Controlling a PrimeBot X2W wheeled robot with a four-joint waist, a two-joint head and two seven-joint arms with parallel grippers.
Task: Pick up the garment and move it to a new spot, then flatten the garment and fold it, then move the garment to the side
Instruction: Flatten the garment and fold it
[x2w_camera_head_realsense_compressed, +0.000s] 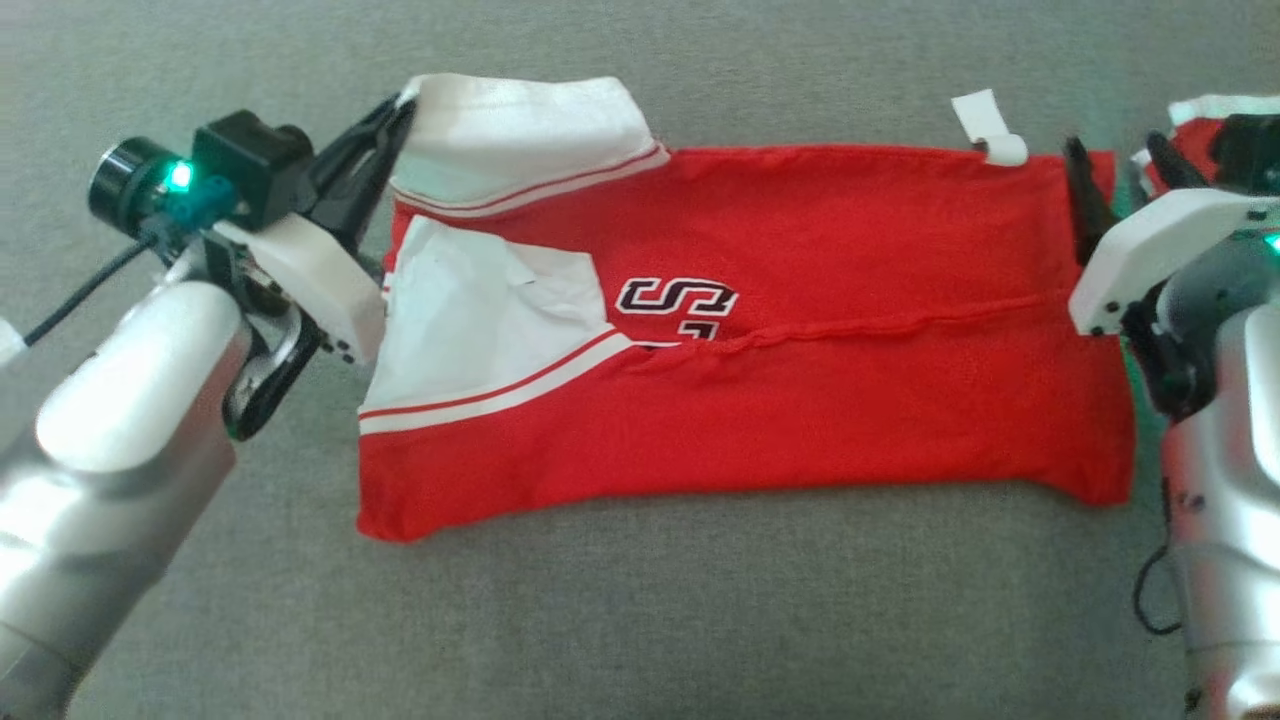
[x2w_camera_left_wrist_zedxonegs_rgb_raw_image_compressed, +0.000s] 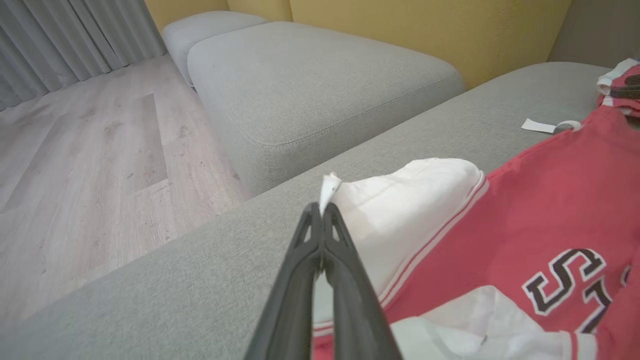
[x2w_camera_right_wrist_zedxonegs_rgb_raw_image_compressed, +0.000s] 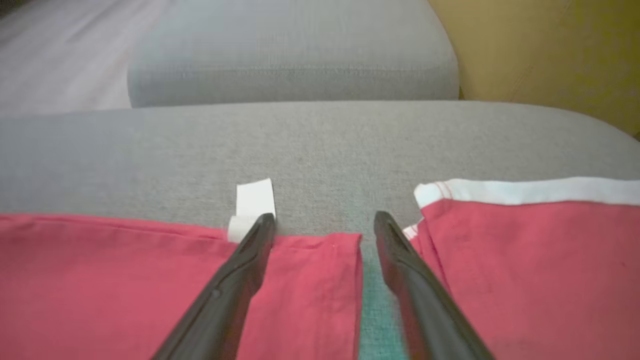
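Observation:
The garment (x2w_camera_head_realsense_compressed: 800, 330) is a red jersey with white sleeves and a black-and-white emblem, lying folded into a long band on the grey sofa seat (x2w_camera_head_realsense_compressed: 640, 620). My left gripper (x2w_camera_head_realsense_compressed: 405, 105) is at its far left corner, shut on the edge of the white sleeve (x2w_camera_head_realsense_compressed: 520, 125), which is raised a little. In the left wrist view the left gripper (x2w_camera_left_wrist_zedxonegs_rgb_raw_image_compressed: 322, 210) pinches that sleeve's (x2w_camera_left_wrist_zedxonegs_rgb_raw_image_compressed: 400, 210) corner between its tips. My right gripper (x2w_camera_head_realsense_compressed: 1110, 145) stands open over the far right corner. In the right wrist view the right gripper (x2w_camera_right_wrist_zedxonegs_rgb_raw_image_compressed: 324, 220) straddles the red corner (x2w_camera_right_wrist_zedxonegs_rgb_raw_image_compressed: 310, 270), beside a white label (x2w_camera_right_wrist_zedxonegs_rgb_raw_image_compressed: 255, 200).
Another red cloth with a white hem (x2w_camera_right_wrist_zedxonegs_rgb_raw_image_compressed: 525, 240) lies just right of the garment, also at the upper right as the same red cloth (x2w_camera_head_realsense_compressed: 1195, 120). Beyond the seat's far edge are a grey ottoman (x2w_camera_left_wrist_zedxonegs_rgb_raw_image_compressed: 310, 85), wooden floor (x2w_camera_left_wrist_zedxonegs_rgb_raw_image_compressed: 90, 165) and a yellow wall (x2w_camera_left_wrist_zedxonegs_rgb_raw_image_compressed: 425, 30).

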